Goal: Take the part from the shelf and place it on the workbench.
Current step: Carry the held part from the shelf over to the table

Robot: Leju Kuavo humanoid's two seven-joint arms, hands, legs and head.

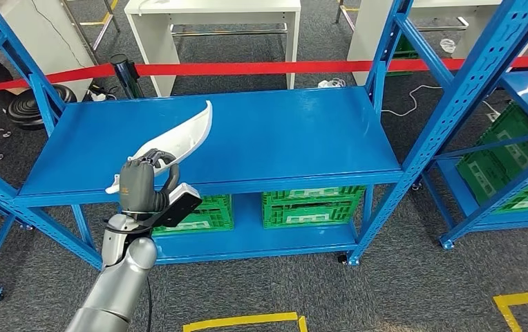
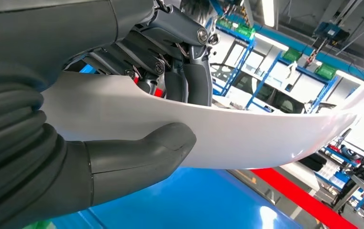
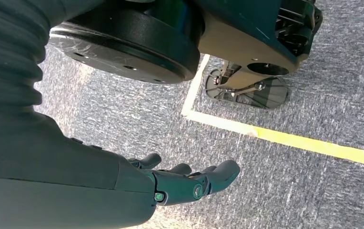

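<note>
A long curved white part (image 1: 184, 133) is lifted over the left of the blue shelf top (image 1: 282, 131). My left hand (image 1: 144, 183) grips its lower end, at the shelf's front edge. In the left wrist view the white part (image 2: 247, 131) runs across the picture, with my thumb (image 2: 137, 155) under it and the darker fingers (image 2: 189, 78) over its upper edge. My right hand (image 3: 189, 181) hangs beside my body over the carpet, its fingers nearly straight and holding nothing.
Green crates (image 1: 309, 204) stand on the lower shelf board. A second blue rack (image 1: 517, 138) with a green crate stands at the right. A red barrier tape (image 1: 261, 68) runs behind the shelf, with white tables (image 1: 213, 28) beyond. Yellow floor tape (image 1: 247, 321) marks the grey carpet.
</note>
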